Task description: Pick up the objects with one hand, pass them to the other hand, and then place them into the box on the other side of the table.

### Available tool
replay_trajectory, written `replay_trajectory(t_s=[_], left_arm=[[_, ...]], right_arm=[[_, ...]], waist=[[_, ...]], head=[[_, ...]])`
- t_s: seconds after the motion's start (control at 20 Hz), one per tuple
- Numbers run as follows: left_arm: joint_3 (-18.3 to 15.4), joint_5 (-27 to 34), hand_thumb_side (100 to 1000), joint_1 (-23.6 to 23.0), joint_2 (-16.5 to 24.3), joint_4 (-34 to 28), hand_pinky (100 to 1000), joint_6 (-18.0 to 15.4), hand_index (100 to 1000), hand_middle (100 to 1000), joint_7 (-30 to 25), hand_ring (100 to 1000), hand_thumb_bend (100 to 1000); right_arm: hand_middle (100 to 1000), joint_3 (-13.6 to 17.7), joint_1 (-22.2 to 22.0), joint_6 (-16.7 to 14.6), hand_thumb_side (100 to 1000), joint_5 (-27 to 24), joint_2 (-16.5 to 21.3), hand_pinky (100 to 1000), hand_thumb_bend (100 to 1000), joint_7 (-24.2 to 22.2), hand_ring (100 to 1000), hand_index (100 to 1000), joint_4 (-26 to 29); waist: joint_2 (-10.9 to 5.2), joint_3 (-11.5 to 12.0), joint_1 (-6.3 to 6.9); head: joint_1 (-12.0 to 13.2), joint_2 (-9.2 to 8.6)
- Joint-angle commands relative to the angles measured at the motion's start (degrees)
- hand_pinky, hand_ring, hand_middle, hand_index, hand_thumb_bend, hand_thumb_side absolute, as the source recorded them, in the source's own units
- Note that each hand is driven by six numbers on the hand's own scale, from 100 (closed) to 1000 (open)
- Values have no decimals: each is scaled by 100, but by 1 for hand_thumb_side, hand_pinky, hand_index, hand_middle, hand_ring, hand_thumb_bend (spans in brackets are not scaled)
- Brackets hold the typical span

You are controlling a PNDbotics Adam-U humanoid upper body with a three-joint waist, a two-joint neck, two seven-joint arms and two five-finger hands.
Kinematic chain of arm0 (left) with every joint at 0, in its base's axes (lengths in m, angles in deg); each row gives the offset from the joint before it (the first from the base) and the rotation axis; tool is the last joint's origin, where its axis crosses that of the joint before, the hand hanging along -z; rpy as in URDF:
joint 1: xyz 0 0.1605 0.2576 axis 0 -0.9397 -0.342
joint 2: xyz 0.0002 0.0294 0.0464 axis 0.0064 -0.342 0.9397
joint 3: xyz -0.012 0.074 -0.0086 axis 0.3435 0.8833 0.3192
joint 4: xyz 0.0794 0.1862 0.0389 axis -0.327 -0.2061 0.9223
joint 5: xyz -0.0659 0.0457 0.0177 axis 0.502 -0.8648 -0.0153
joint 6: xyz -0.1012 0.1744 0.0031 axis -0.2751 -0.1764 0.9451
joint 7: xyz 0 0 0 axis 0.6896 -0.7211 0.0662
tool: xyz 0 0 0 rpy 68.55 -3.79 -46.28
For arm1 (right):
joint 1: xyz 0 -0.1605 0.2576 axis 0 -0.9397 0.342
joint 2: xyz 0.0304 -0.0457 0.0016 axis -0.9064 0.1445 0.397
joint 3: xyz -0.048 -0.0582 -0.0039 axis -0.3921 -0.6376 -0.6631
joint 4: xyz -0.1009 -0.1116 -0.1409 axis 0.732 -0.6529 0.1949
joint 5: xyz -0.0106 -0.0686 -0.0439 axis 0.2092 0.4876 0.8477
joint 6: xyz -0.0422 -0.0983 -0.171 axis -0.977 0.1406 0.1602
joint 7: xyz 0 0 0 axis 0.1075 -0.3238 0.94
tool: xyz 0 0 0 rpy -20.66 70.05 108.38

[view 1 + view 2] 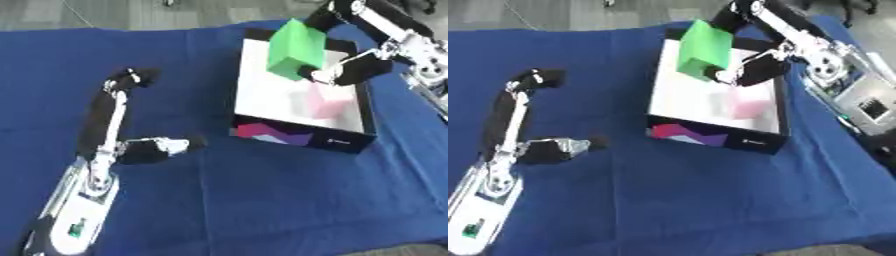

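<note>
Two robot hands show. Fingers (317, 75) of the right hand (354, 70) are clamped on a green block (296, 47), held tilted above the far part of a white-floored box (302, 136) with dark walls. Inside the box, nearer its right wall, lies a pale pink block (328, 102). Over at the left, the left hand (136, 80) hangs above the blue-covered counter (262, 200), fingers spread and holding nothing, well apart from the box.

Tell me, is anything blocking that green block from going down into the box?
Nothing visible blocks it. The right robot hand holds the green block over the box; a pink block lies inside, off to one side.
</note>
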Motion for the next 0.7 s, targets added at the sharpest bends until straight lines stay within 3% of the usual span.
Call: replay_trajectory(t_s=[0.05, 0.4, 0.55, 0.7], left_arm=[[-44, -14, 583, 53, 51, -111, 758, 5, 792, 623, -10, 672, 1000], [-43, -20, 586, 44, 45, -109, 758, 4, 792, 623, -32, 672, 1000], [-48, -23, 585, 46, 46, -115, 758, 4, 792, 623, -28, 672, 1000], [-46, -24, 586, 41, 42, -114, 758, 1, 792, 623, -28, 672, 1000]], right_arm=[[252, 148, 5, -1, 100, 115, 252, 800, 376, 97, 632, 615, -271], [312, 150, -33, -139, 100, 344, 239, 800, 386, 69, 647, 650, -736], [415, 132, -49, -236, 100, 425, 222, 801, 480, -67, 683, 710, -797], [482, 118, -53, -362, 100, 495, 202, 808, 514, -259, 711, 743, -812]], waist=[[-209, -14, 61], [-207, 2, 66], [-207, 10, 62], [-208, 18, 61]], head=[[-46, -103], [-74, -116], [-81, -109], [-78, -111]])
